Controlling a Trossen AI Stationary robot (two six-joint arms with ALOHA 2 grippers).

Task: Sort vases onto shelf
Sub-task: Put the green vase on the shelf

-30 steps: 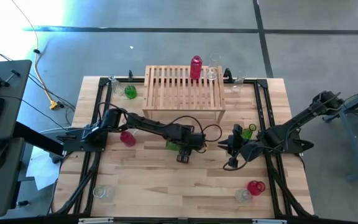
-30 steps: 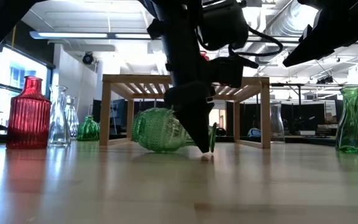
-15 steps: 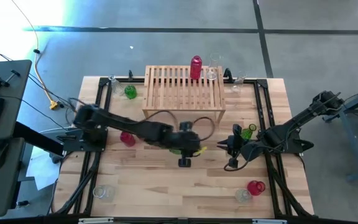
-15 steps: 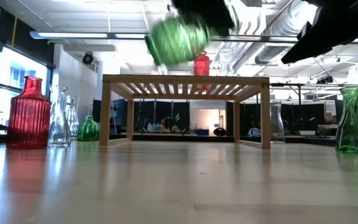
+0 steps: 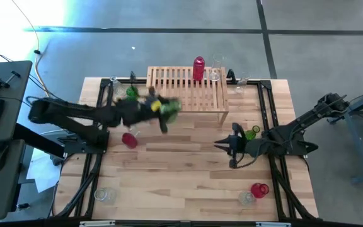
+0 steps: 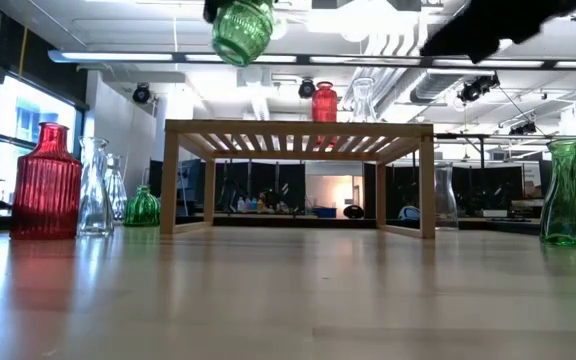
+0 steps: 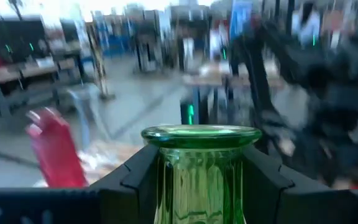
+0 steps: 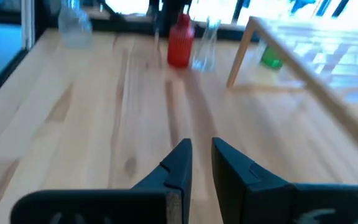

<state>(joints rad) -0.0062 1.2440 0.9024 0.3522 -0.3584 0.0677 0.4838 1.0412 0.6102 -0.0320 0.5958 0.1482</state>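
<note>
My left gripper [image 5: 169,108] holds a ribbed green vase [image 6: 243,28] high in the air, over the near left part of the light-wood shelf [image 5: 188,94]. A red vase [image 5: 198,68] and a clear vase [image 5: 215,74] stand on the shelf's far right part. My right gripper [image 5: 222,145] hovers over the table right of centre. Its fingers [image 8: 182,158] are nearly together with only a slit between them, and nothing is in it. Another green vase [image 5: 252,133] stands just beside that arm. My left gripper pinches the green vase's neck [image 7: 201,186] just under the rim [image 7: 201,135], between its two fingers. The fingers lie level and come from the table's left, across the neck. The vase is lifted clear, mouth up, and its round body hangs below the fingers.
On the table stand a red vase [image 5: 129,140], a small green vase [image 5: 132,93], a clear vase [image 5: 113,82] at the far left, a clear one [image 5: 104,195] near left, and a red [image 5: 259,188] and clear [image 5: 247,198] pair near right. The middle planks [image 5: 181,176] are bare.
My left gripper has lifted the green vase off the table, where it lay on its side. It has gone up and toward the shelf's left end, tipping from pointing down to level. The vase now hangs mouth up. My right gripper has swung a little toward the left.
</note>
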